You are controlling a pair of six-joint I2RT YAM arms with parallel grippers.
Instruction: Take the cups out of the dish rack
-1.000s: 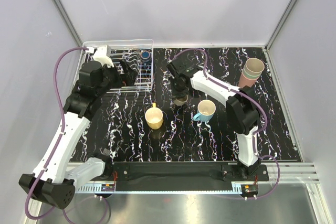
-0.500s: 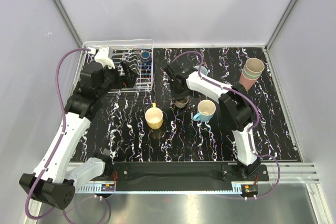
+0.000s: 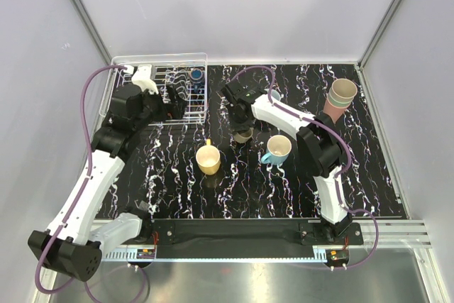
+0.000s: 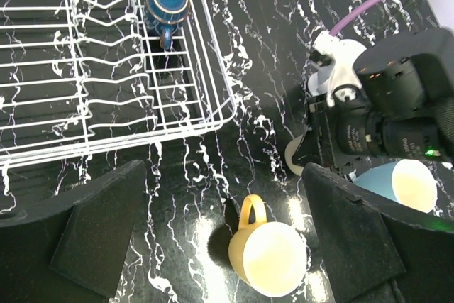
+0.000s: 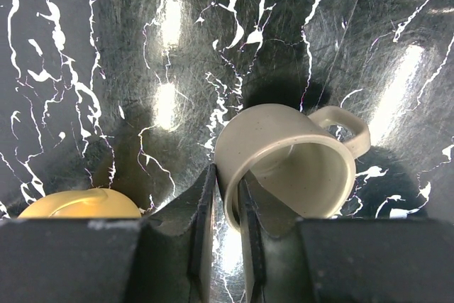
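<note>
The white wire dish rack (image 3: 202, 90) stands at the back left and also shows in the left wrist view (image 4: 92, 104). A navy mug (image 3: 196, 74) lies in its far right corner (image 4: 167, 1). My left gripper (image 3: 174, 98) hovers open and empty over the rack's near right edge (image 4: 223, 172). My right gripper (image 3: 241, 125) is opening at the rim of a grey-brown mug (image 5: 284, 161), one finger inside and one outside. The mug stands on the table (image 3: 243, 135). A yellow mug (image 3: 208, 160) and a cyan mug (image 3: 278, 149) stand on the table.
Stacked tumblers (image 3: 340, 97), tan on top, stand at the back right. A pale blue mug (image 3: 273, 95) is partly hidden behind the right arm. The yellow mug sits close to the left of the right gripper (image 5: 78, 204). The right arm's wrist (image 4: 383, 118) is near the left gripper.
My right gripper with the grey-brown mug has barely shifted. My left arm has sunk slightly.
</note>
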